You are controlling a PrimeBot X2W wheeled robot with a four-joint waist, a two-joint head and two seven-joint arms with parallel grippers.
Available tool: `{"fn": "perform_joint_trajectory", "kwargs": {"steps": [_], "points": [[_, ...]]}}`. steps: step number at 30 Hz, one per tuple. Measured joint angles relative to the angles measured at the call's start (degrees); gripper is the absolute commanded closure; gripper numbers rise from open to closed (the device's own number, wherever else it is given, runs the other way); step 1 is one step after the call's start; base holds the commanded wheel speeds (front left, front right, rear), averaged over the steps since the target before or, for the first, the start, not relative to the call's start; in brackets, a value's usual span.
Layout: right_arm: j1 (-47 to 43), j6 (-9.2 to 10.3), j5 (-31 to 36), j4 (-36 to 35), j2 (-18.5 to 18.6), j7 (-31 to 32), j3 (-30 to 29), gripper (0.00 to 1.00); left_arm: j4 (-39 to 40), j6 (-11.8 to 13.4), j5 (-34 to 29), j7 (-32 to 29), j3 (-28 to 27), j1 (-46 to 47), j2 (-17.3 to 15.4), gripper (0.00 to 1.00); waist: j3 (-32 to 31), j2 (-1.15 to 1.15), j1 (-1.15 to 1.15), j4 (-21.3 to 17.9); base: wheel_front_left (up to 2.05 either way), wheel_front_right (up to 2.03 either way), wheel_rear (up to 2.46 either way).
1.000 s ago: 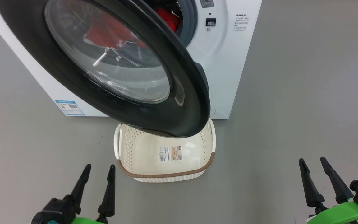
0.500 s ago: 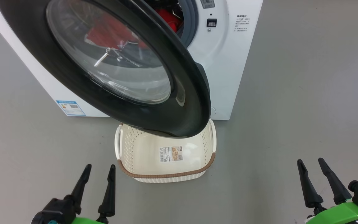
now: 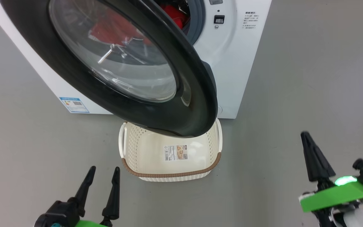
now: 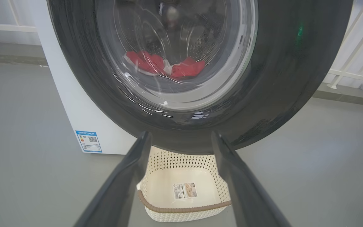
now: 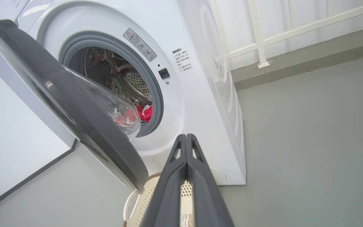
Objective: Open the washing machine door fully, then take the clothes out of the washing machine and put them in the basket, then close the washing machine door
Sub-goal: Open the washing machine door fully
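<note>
washing machine door (image 3: 115, 60) part open, swung out over the far end of the basket (image 3: 169, 174); basket on the floor (image 3: 295, 110) just in front of the washing machine (image 3: 232, 63); red clothes (image 4: 165, 64) inside the drum, seen through the door glass; left end effector (image 3: 104, 169) low left, fingers spread wide, holding nothing; right end effector (image 3: 305, 135) low right, fingers pressed together on nothing, well apart from the door

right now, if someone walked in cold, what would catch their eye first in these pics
The big glossy black washing machine door, standing partly open across the upper left of the head view, dominates. Through its glass bright red clothes lie in the drum, and the empty cream basket sits on the grey floor just under the door's lower edge.
</note>
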State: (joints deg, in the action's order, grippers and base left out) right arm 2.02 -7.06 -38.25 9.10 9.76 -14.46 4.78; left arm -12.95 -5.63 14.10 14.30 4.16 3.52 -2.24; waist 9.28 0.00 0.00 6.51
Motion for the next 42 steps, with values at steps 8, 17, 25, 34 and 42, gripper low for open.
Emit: {"fn": "perform_joint_trajectory", "kwargs": {"steps": [8,17,25,34,42], "points": [[7.86,0.00,-9.77,-3.16,0.15,-0.16,3.24,1.00,0.13,0.07,0.21,0.00,1.16,0.28,-0.01,0.00,1.06,0.00,0.00,1.11,0.00,0.00,0.00],[18.28,0.00,-31.60,-3.15,2.18,-0.18,10.37,1.00,0.16,0.11,1.18,0.00,3.12,1.79,0.00,0.00,3.02,0.00,0.00,3.18,0.00,0.00,0.00],[25.53,0.00,-53.81,-3.16,5.39,8.24,15.29,1.00,0.15,0.40,2.30,0.00,5.34,2.99,0.01,0.00,4.88,0.00,0.00,5.30,0.00,0.00,0.00],[29.75,0.01,-67.15,7.24,5.15,33.29,8.87,1.00,0.15,0.60,4.28,0.00,8.00,3.80,0.00,0.00,6.66,0.00,0.00,8.07,0.00,0.00,0.00],[33.78,0.01,-68.60,13.61,4.60,44.93,6.88,1.00,0.15,1.14,5.15,0.00,9.45,3.89,0.00,0.00,7.64,0.00,0.00,9.85,0.00,0.00,0.00]]}}
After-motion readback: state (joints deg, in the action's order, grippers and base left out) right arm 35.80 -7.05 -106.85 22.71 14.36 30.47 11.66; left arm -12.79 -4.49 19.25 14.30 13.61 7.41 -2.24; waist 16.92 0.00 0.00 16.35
